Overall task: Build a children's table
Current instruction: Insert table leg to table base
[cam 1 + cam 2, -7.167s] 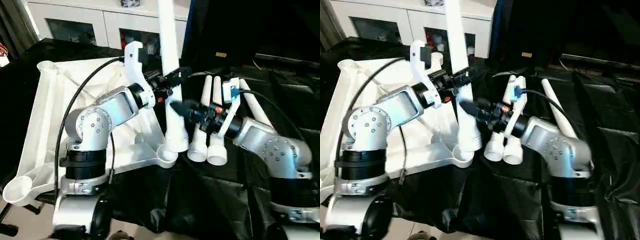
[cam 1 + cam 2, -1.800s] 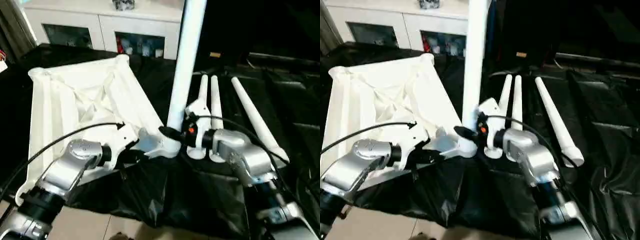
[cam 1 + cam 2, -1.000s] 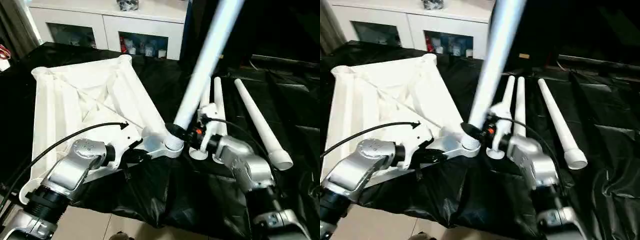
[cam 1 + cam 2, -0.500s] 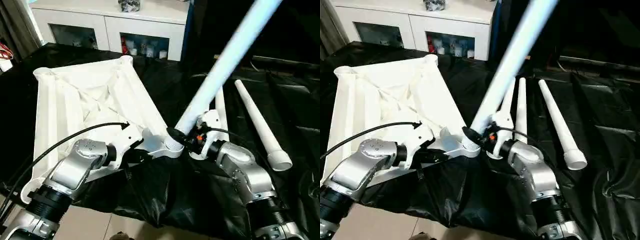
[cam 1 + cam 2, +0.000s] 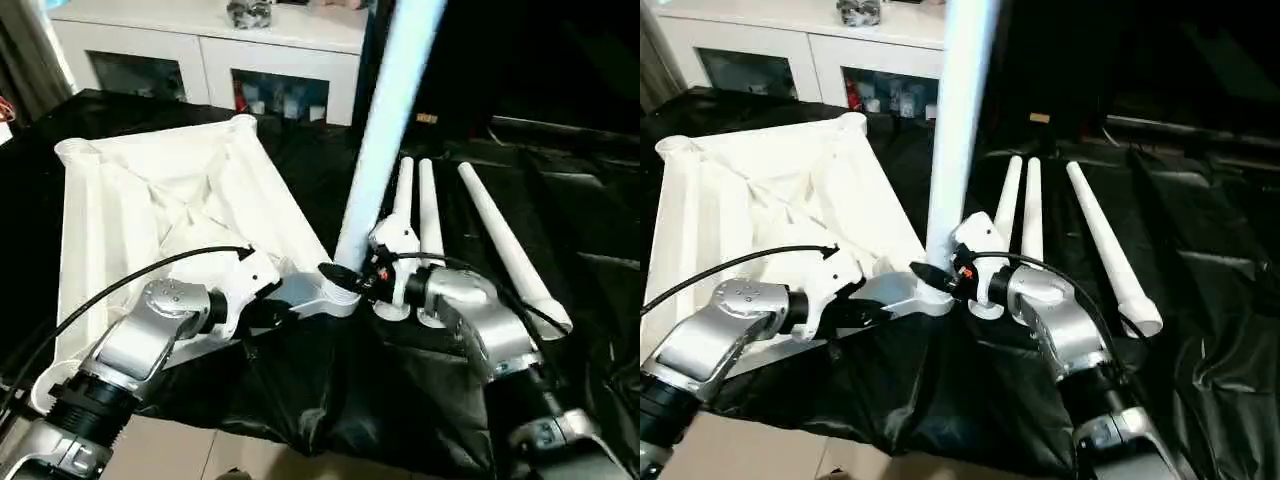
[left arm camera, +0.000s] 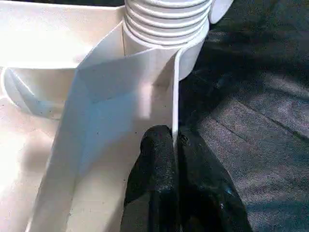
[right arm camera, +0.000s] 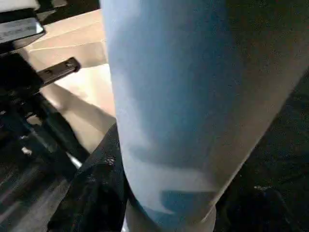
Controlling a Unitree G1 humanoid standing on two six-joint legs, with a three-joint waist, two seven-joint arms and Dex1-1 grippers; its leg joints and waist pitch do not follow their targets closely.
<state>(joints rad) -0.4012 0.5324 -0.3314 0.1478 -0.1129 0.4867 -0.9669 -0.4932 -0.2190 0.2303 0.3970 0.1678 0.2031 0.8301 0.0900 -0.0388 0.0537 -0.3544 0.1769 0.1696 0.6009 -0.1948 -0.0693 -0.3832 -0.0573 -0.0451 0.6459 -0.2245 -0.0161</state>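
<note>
The table top lies ribbed side up on the left of the black-draped counter. One leg stands upright in its near-right corner socket — the right pincer clamped around its base, the left pincer pinched shut on the top's rim beside the socket. Three legs lie loose to the right, so most of the build remains.
</note>
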